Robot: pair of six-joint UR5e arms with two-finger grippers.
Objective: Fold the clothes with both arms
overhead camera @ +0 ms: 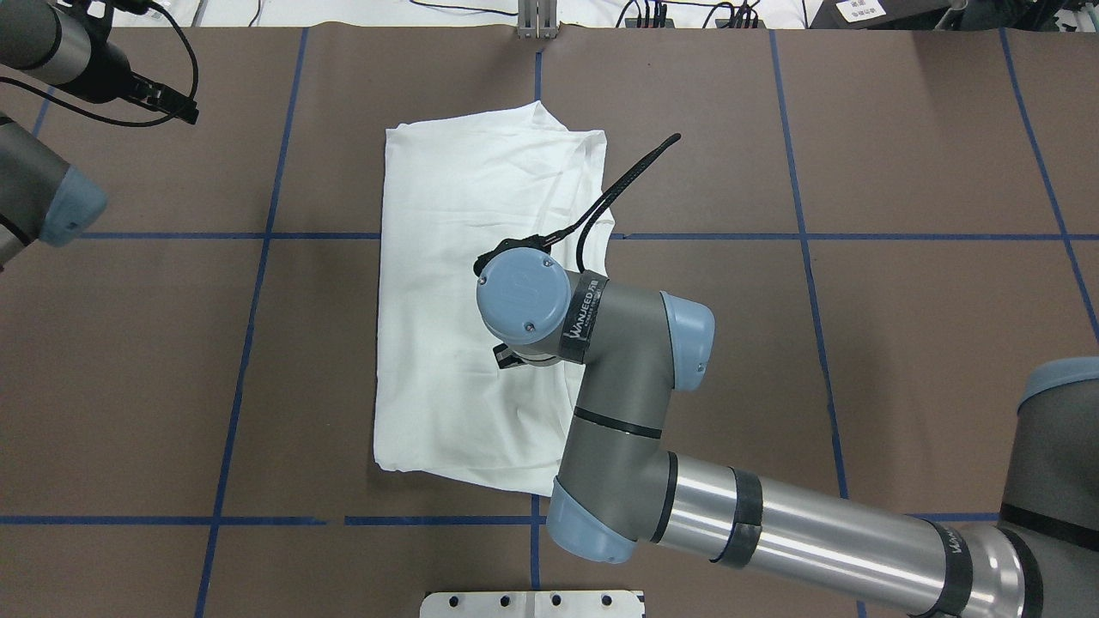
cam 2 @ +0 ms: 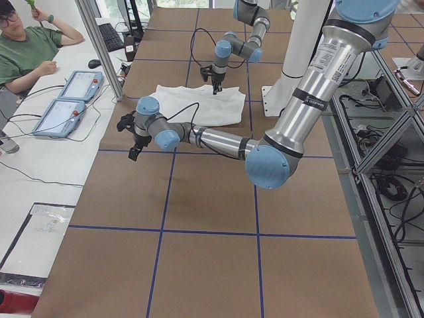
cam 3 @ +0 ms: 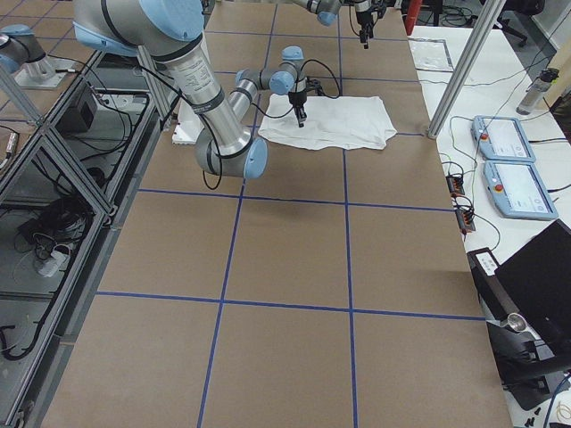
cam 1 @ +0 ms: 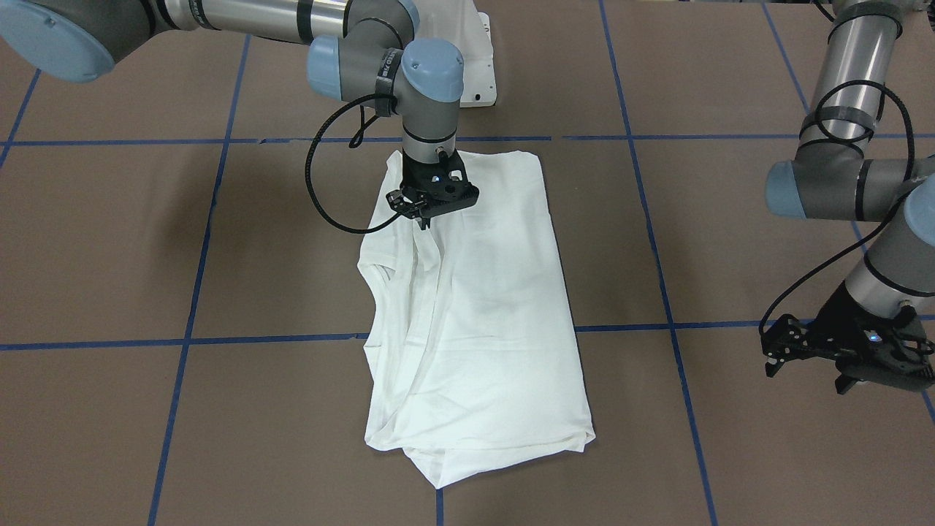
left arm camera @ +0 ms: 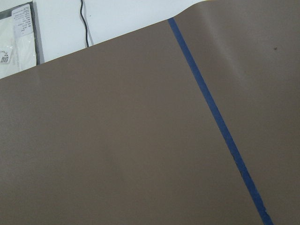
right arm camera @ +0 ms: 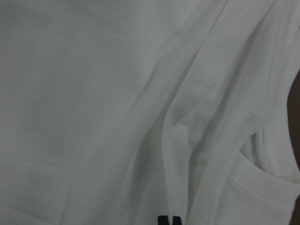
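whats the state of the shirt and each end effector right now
T-shirt: folded into a long strip, flat on the table, rumpled along one long edge.
right end effector: shut, tips down on a ridge of the shirt.
left end effector: open, off to the side over the table, holding nothing.

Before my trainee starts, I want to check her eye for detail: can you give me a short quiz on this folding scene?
1. True or false: the left claw touches the T-shirt.
2. The right claw is: A over bare table, B down on the T-shirt, C out of view.
3. Fill in: the grid lines on the table are ___ tape.
Key: 1 false; 2 B; 3 blue.
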